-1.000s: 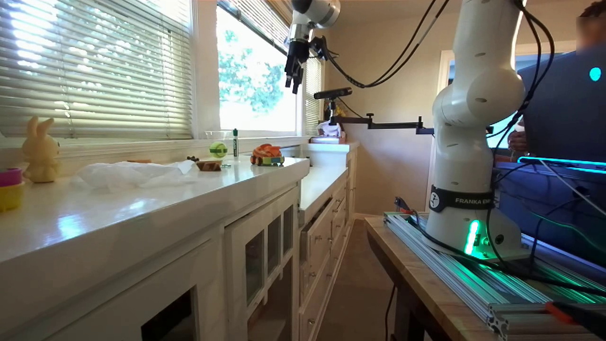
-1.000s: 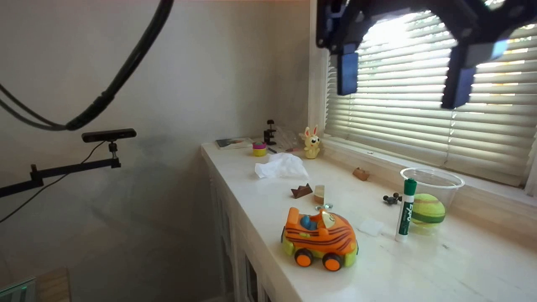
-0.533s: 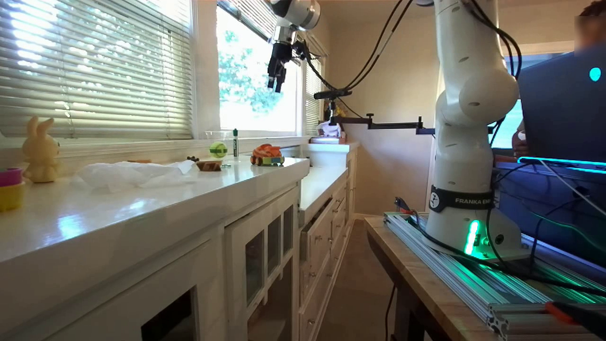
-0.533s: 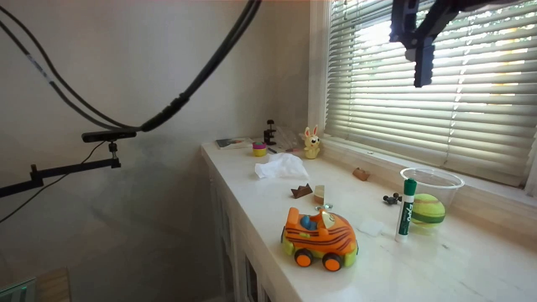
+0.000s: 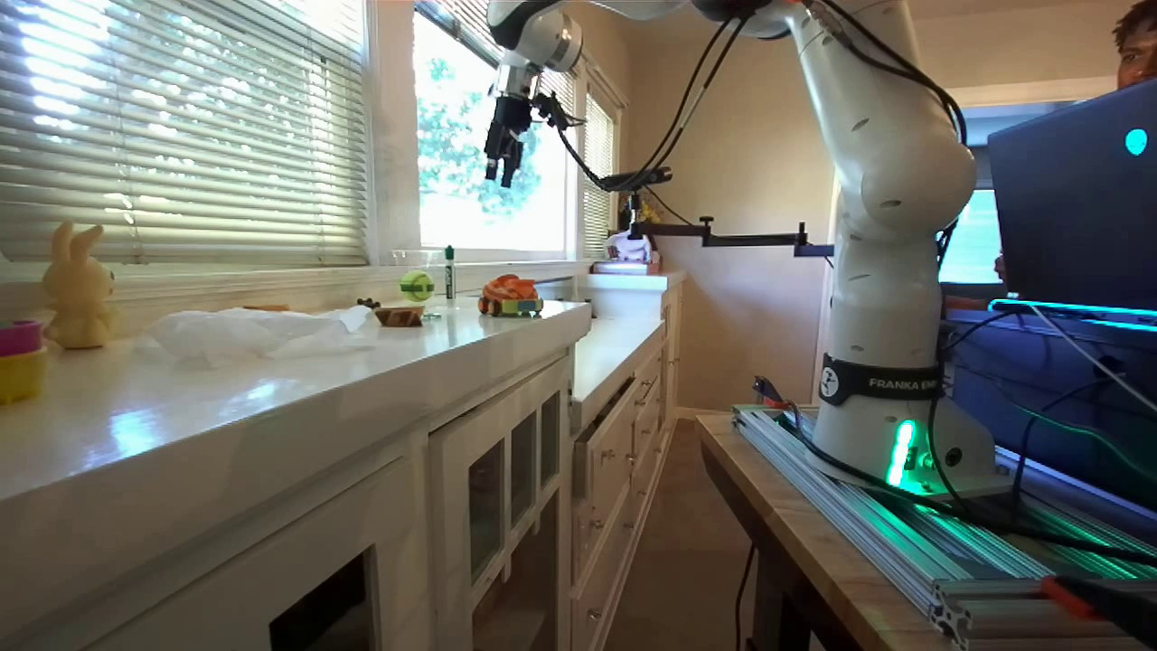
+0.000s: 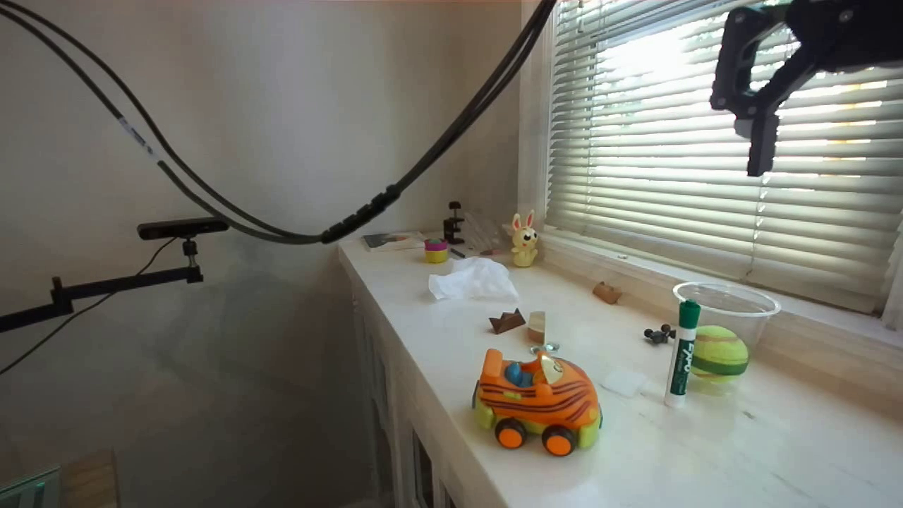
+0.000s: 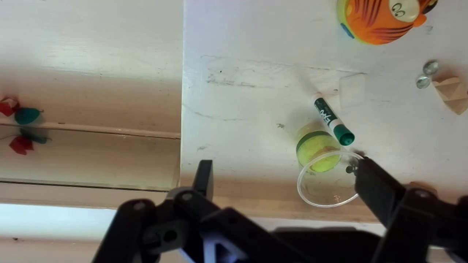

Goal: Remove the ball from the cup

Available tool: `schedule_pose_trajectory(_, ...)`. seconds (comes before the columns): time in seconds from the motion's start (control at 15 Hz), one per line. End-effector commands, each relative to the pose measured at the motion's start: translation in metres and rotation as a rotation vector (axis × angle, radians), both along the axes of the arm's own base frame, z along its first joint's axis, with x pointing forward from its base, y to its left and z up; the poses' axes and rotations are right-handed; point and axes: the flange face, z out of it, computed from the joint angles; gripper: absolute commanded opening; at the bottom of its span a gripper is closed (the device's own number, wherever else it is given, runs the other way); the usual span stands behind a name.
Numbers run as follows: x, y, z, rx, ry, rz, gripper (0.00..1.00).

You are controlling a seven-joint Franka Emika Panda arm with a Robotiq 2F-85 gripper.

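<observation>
Yellow-green ball in the clear cup prob. feels light, springy, non-slip, so pinch its sides nr. mid-height w/ the gripper, jaws spread, nothing held.

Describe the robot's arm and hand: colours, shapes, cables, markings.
The arm is mostly white and rounded, with black cables, a green light low down and a black band whose pale letters begin FRANKA. The hand is mostly black, with two jointed, blocky-tipped fingers.
</observation>
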Motion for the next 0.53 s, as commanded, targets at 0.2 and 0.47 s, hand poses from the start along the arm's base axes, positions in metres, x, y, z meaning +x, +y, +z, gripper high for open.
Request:
schedule_pose_trajectory(0.2, 0.007, -0.009, -0.003, -0.045, -0.019, 0.008, 1.00)
schedule_pose_trajectory(0.47, 0.029, -0.020, 0.008, -0.116, -0.108, 0.042, 1.00)
